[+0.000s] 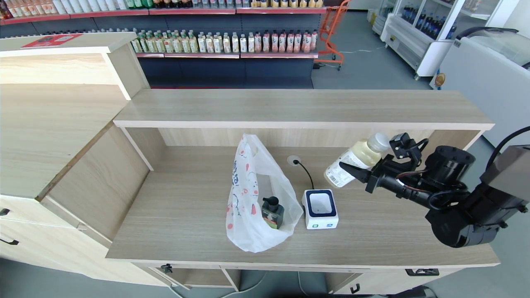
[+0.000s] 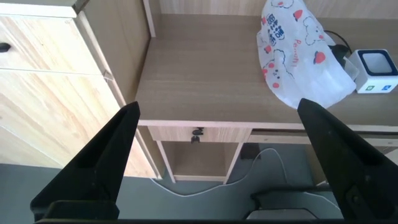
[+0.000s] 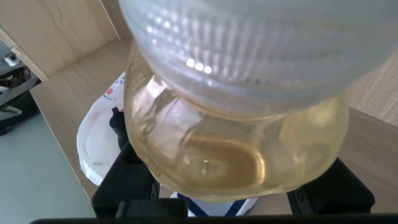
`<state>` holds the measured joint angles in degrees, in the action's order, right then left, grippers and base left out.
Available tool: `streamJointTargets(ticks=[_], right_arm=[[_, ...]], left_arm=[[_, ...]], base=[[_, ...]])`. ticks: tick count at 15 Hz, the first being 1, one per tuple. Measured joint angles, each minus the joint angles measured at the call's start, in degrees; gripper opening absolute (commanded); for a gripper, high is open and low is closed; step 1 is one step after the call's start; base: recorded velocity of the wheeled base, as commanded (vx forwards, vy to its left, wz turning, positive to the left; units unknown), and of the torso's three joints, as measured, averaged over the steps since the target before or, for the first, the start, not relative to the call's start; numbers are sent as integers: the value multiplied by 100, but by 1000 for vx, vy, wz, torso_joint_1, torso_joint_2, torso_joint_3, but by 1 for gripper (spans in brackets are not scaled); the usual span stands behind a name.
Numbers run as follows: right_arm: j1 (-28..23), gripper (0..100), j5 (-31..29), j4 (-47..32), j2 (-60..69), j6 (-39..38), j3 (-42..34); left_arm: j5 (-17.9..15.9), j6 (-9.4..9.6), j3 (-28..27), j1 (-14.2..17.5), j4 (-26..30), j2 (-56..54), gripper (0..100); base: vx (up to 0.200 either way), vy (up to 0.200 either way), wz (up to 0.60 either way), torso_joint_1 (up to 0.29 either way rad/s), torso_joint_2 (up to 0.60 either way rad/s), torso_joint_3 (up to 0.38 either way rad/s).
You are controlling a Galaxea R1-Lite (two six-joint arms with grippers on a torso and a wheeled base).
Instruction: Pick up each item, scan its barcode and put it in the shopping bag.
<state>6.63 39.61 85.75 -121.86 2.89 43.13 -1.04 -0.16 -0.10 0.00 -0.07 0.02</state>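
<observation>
Bag (image 1: 244,198) white, red-spotted — bottle (image 1: 355,159) pale yellow, white-capped.

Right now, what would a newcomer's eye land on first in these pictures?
First, the pale drink bottle, held tilted in the air by the right pincer over the right side of the counter. Next, the white shopping bag standing mid-counter with a dark pump bottle inside. The small white scanner sits just to the bag's right.
</observation>
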Motion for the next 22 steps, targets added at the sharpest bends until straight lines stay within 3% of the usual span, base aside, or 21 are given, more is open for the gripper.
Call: streamJointTargets(ticks=[5,8,14,22], right_arm=[[41,0,-99,-46,69,-333,-289],[171,0,-96,-117,199,-567,-586],[467,0,-113,-219,247,-573,-597],[825,0,-193,-533,-397,-279,411]], left_arm=[[-2,5,0,0,0,0,100],[-2,2,0,0,0,0,100],[2,0,0,-10,2,0,100],[-2,0,0,0,0,0,100]], base=[[0,0,0,0,0,0],[0,200,0,1,6,1],[0,0,0,0,0,0],[0,0,0,0,0,0]])
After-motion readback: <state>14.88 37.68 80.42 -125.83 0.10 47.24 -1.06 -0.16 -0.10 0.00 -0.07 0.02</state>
